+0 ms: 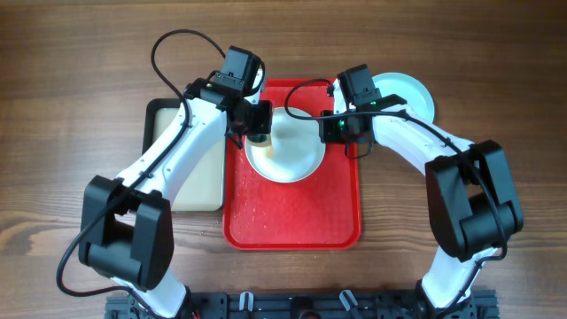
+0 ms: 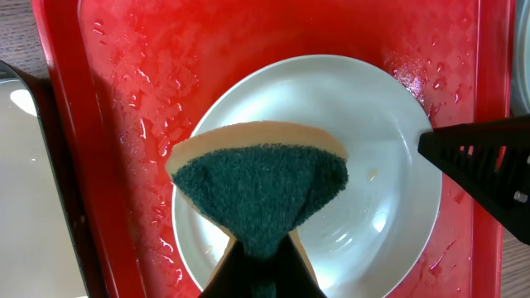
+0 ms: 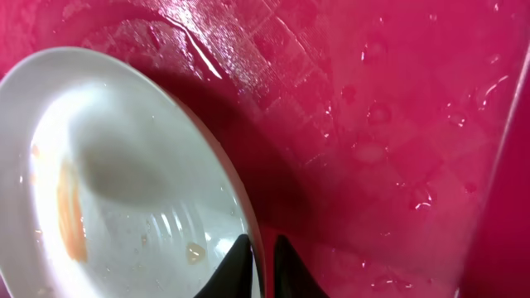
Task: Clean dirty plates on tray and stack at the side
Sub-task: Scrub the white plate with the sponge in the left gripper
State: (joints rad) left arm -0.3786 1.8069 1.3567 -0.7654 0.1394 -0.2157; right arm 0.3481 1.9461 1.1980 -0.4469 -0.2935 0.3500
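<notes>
A white plate lies on the wet red tray. My left gripper is shut on a green and yellow sponge and holds it over the plate's left part. My right gripper is shut on the plate's right rim, one finger on each side, as the right wrist view shows. The plate bears an orange smear and water drops. A pale blue plate sits on the table beyond the tray's back right corner. A third plate is not in view.
A smaller black-rimmed tray with a beige inside lies against the red tray's left side. Water drops cover the red tray floor. The right gripper's black finger reaches in over the plate's right rim in the left wrist view.
</notes>
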